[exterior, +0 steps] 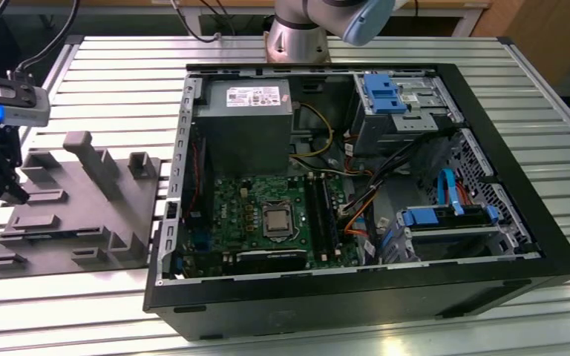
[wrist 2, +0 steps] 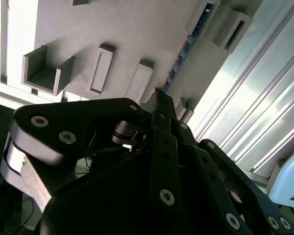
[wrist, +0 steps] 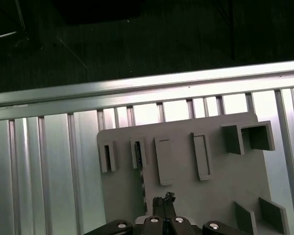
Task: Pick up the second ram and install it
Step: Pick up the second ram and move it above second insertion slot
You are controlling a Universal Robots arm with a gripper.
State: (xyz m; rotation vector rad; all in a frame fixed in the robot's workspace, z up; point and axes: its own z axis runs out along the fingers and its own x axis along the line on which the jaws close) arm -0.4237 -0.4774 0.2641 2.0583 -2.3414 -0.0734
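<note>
The arm's base (exterior: 298, 37) is standing at the far side, while the gripper (exterior: 10, 195) is hanging at the exterior view's left edge, pointing downward. In the second wrist view its fingers (wrist 2: 165, 147) are pressing together, tips meeting.

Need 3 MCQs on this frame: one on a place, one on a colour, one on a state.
1. Where is the black robot gripper?
A) over the grey plastic holder tray
B) inside the black metal computer case
C) resting on the case's rim

2. What colour is the flat motherboard in the case?
A) red
B) green
C) white

3. What state is the case's side in?
A) shut
B) open, insides exposed
C) taped over

Key: 1A, it hangs over the tray at the exterior view's left. 2B, the board is green. 3B, components show inside.
</note>
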